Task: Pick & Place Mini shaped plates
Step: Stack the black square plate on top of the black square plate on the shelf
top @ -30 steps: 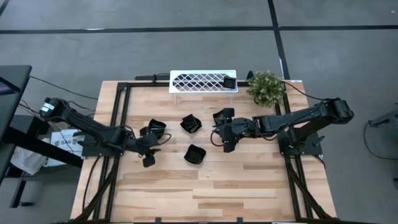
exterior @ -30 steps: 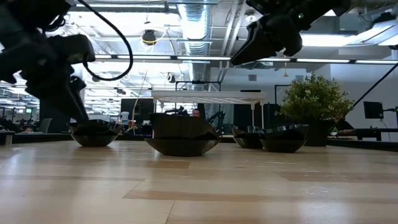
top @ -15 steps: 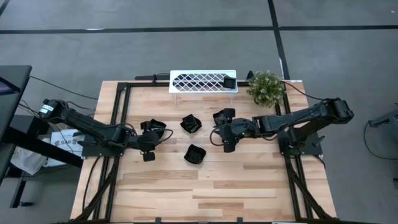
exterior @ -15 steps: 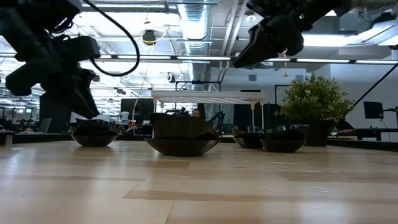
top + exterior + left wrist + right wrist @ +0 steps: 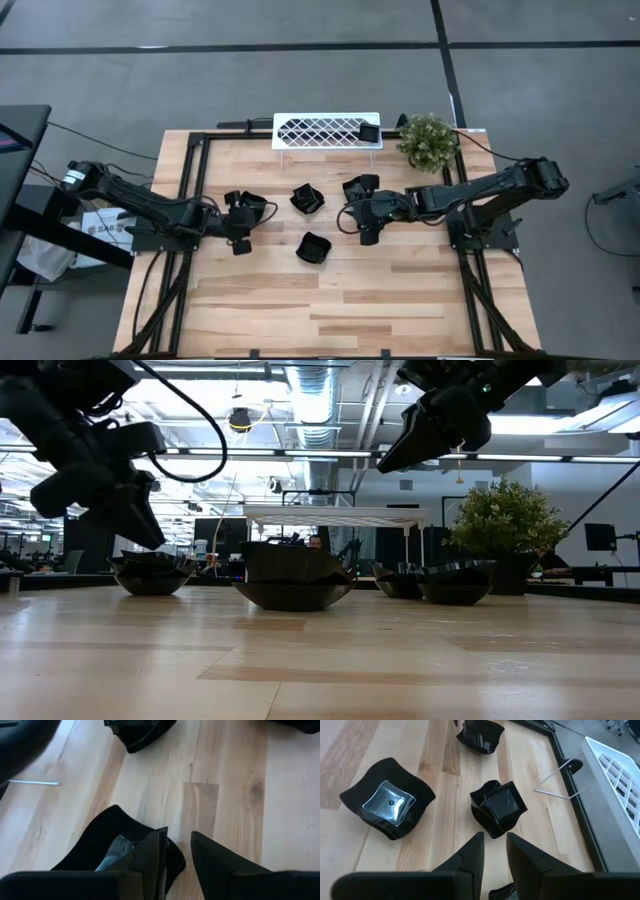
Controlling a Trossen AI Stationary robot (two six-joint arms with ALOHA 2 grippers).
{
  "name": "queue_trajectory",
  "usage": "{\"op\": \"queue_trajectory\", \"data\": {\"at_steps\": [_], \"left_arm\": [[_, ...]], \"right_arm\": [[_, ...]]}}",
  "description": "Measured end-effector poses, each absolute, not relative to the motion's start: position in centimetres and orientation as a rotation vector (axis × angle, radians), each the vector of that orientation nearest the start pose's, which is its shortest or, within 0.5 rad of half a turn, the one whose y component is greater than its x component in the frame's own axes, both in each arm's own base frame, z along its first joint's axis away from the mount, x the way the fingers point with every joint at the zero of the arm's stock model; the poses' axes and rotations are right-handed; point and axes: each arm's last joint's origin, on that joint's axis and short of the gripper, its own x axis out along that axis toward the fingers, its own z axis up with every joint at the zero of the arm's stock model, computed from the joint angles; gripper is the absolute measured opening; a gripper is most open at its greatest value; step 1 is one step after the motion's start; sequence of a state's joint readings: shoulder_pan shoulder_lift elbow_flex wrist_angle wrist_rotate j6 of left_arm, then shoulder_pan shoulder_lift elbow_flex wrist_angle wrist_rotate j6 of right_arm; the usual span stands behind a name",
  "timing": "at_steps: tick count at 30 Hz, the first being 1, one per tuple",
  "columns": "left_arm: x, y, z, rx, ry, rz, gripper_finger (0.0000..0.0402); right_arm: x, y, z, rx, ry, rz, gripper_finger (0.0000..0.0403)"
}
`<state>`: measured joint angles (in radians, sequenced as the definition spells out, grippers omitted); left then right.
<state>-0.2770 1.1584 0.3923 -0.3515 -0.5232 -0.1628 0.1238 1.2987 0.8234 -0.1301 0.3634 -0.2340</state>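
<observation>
The left tool [image 5: 238, 222] is hovering over the tabletop [image 5: 400, 290] with its fingers [image 5: 150, 857] parted and grasping nothing; one of the mini shaped plates [image 5: 117, 850], a glossy black lobed dish, is lying right under its tip, with one finger over the dish's rim. Another plate [image 5: 306, 199] is resting farther ahead of that tool, and a third plate [image 5: 314, 248] is sitting off to its side, nearer mid-table. The right tool [image 5: 364, 222] is hanging raised above the wood, its fingers [image 5: 470, 857] slightly apart and holding nothing, with a squarish plate [image 5: 498, 807] just ahead of them and a wavy-edged plate [image 5: 387, 805] well to one side. A white lattice rack [image 5: 327, 131] is standing at the far edge.
</observation>
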Motion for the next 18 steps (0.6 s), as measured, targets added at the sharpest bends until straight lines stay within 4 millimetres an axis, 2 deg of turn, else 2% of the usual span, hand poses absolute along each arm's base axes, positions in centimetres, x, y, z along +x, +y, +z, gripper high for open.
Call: {"op": "queue_trajectory", "data": {"at_steps": [18], "left_arm": [[17.04,-3.25,13.53,0.280,1.007,0.310,0.0116]], "right_arm": [[27.13,2.35,24.47,-0.374,0.619,-0.162,0.0077]]}}
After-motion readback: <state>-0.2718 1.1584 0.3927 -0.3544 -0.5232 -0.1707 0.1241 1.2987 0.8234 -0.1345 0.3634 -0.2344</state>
